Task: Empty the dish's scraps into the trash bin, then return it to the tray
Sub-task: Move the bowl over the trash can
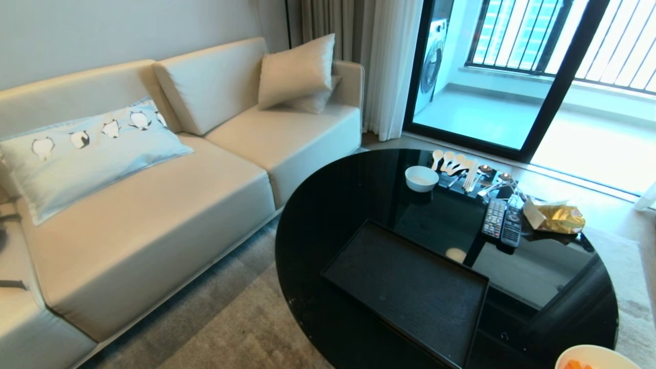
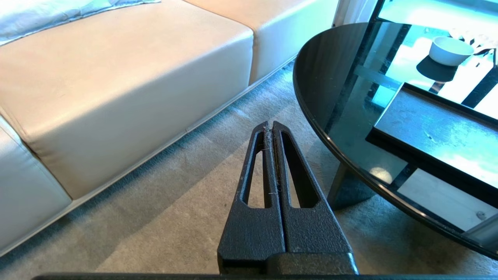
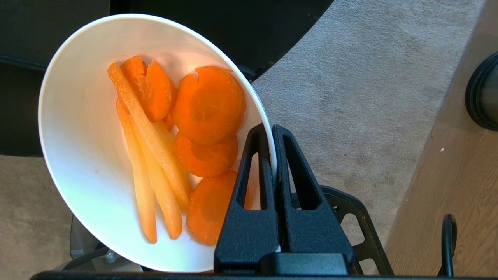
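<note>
My right gripper (image 3: 271,130) is shut on the rim of the dish (image 3: 78,136), a deep white bowl tilted above the carpet beside the table edge. The scraps (image 3: 206,105), round carrot slices and pale strips, lie inside it. In the head view only the dish's top (image 1: 594,356) shows at the bottom right corner, past the table's rim. The black tray (image 1: 405,287) lies empty on the round table. A dark round ring (image 3: 482,93) stands on the wood floor; I cannot tell whether it is the trash bin. My left gripper (image 2: 270,125) hangs shut and empty over the carpet.
On the glossy black round table (image 1: 328,205) stand a smaller white bowl (image 1: 421,178), spoons (image 1: 453,163), two remotes (image 1: 502,220) and a snack bag (image 1: 558,218). A beige sofa (image 1: 154,205) stands left of the table, with carpet between them.
</note>
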Motion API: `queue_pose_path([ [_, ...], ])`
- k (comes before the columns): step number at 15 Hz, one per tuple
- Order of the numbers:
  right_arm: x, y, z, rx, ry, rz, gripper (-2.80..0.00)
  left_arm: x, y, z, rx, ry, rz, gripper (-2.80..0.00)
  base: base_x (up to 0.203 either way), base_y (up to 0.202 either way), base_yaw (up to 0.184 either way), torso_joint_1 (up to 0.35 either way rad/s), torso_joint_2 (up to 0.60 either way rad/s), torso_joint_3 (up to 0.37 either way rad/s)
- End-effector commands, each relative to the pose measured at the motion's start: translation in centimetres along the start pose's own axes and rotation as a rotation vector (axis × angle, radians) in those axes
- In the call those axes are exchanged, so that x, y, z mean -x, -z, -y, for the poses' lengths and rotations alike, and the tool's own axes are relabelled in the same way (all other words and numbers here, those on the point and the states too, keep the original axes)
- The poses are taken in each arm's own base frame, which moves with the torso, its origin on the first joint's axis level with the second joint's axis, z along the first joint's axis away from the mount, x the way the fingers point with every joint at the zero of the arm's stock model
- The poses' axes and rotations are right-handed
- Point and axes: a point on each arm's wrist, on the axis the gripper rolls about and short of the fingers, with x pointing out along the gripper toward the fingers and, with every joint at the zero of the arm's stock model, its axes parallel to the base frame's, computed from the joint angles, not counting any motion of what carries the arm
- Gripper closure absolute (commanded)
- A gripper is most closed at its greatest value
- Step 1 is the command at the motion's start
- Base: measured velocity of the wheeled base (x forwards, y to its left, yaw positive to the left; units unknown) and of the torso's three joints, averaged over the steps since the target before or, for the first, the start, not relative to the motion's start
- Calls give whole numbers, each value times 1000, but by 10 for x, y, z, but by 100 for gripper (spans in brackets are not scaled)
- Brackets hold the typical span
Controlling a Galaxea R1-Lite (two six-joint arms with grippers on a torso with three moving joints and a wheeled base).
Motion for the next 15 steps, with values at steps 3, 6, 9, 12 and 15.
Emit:
queue_pose_path([
  [3, 1, 1, 1, -3, 0, 3, 0, 0, 0, 0, 1, -1, 1, 0, 0, 0, 0, 0, 0, 0],
  [6, 0, 2, 1, -2, 1, 0, 0, 0, 0, 0, 1, -1, 1, 0, -38, 0, 1, 3, 1, -2],
  [9, 0, 4, 2, -3, 0, 0, 0, 0, 0, 0, 1, -1, 1, 0, -181, 0, -1, -1, 2, 4],
  [12, 1, 5, 2, -5, -3, 6, 0, 0, 0, 0, 1, -1, 1, 0, -188, 0, -2, 1, 2, 3],
  [15, 0, 8, 3, -3, 1, -3, 0, 0, 0, 0, 1, -1, 1, 0, -181, 0, -3, 1, 3, 3],
])
